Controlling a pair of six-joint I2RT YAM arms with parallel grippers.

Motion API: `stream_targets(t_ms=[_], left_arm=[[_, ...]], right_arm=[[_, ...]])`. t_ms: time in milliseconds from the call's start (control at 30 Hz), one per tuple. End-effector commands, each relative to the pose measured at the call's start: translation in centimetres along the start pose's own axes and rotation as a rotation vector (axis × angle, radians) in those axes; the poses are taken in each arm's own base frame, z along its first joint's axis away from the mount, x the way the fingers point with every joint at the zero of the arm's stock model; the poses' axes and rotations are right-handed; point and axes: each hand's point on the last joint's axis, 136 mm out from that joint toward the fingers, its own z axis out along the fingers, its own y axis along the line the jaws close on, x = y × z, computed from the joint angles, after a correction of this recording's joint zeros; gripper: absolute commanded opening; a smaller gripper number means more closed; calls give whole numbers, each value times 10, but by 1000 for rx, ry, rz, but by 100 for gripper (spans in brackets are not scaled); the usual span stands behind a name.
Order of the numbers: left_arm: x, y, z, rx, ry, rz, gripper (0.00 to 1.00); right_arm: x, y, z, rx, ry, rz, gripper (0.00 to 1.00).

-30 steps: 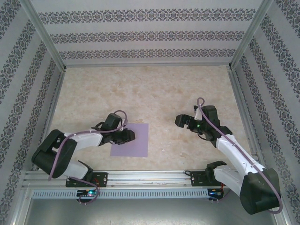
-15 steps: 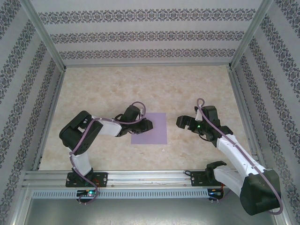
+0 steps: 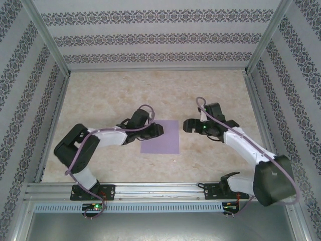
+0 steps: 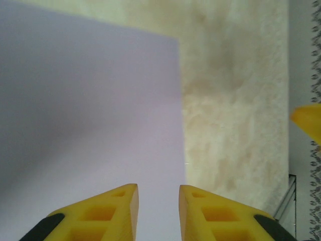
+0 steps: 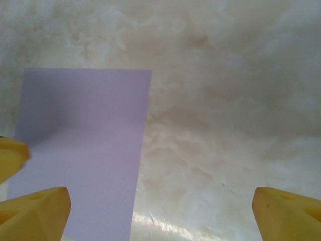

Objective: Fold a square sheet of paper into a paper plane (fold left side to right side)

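On the marbled bench (image 3: 150, 90) we see the lavender sheet (image 3: 163, 139) lying flat at centre. Left fingers (image 4: 113, 213), narrowly parted, hover over it; right fingers (image 5: 288, 211) spread wide near its right edge.

Lavender square sheet of paper (image 3: 163, 138) lies flat, unfolded.

A robot lab cell: marble-look tabletop (image 3: 150, 90) boxed in by patterned wall panels (image 3: 150, 37) on aluminium posts (image 3: 46, 36), two arms (image 3: 108, 135) bolted to a rail (image 3: 160, 190) at its near edge.
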Motion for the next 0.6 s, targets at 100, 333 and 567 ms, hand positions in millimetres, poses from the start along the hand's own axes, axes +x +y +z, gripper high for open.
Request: stream_targets(t_ms=[100,333,567], left_arm=[[18,47,-31,-144,1,-9,22],[32,74,-43,-207,21,-25,15],[39,78,-33,-189,59,-41,13]], right_arm=[[-16,26,37,79,50,-138,97],[-17,59,90,126,142,-248,98],[-15,59,115,182,180,-258,98]])
